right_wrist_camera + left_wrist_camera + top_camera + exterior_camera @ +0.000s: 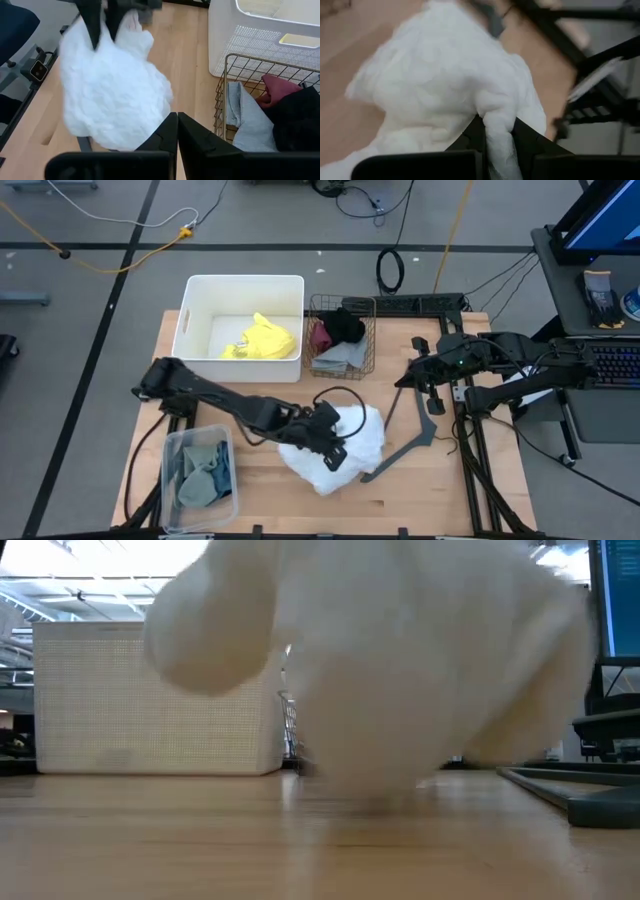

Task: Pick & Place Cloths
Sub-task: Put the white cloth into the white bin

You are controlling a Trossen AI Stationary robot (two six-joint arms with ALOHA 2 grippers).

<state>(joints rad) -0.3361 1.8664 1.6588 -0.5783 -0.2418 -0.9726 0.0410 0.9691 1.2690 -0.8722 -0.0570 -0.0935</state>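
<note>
A fluffy white cloth is bunched at the table's middle, and my left gripper is shut on it. My right gripper is shut on nothing and hovers right of the wire basket. A yellow cloth lies in the white bin. Maroon, black and grey cloths sit in the basket. Teal and sage cloths lie in a clear tub. My left gripper pinches a bunched fold of the white cloth between its two fingers, at the cloth's upper end. The fingers come from above, pointing down. The cloth hangs in a loose bundle below them. Whether its lower end touches the table, I cannot tell.
A dark grey clothes hanger lies on the table just right of the white cloth. The white bin and the basket stand along the far edge. Bare wood shows at the near middle.
</note>
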